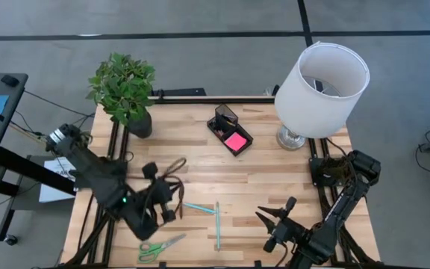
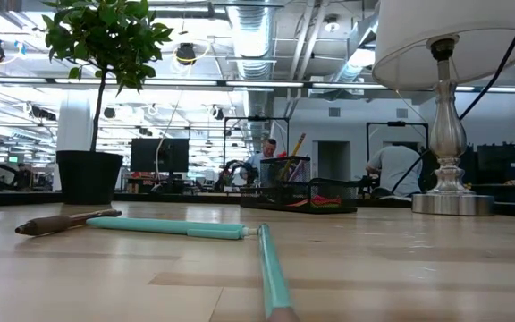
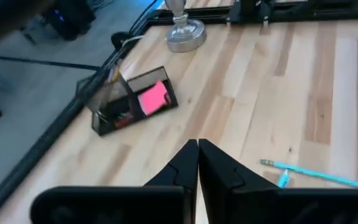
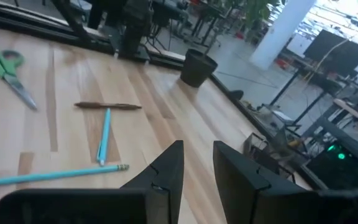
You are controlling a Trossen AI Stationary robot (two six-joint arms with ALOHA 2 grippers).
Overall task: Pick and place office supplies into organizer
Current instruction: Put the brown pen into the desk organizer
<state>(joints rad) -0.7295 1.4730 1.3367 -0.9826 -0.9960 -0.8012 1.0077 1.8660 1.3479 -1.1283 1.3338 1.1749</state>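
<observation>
Pale butcher-block table (image 1: pixel 275 179) carries the black organizer (image 1: pixel 229 128) near its back edge, a pink sticky-note pad (image 1: pixel 236 141) lying in its low tray. Just beside it stands the white lamp (image 1: pixel 321 82); the potted plant (image 1: pixel 125 90) sits at the far left corner. Toward the front lie a teal pen, a teal pencil, a brown pen (image 2: pixel 65 221) and green-handled scissors (image 1: pixel 159 246). The left gripper (image 3: pixel 197 163) hangs over the left-front area, fingers pressed together, holding nothing. The right gripper (image 4: pixel 196 165) hovers at the front right, jaws parted. Beyond the table, people sit in the room behind.
</observation>
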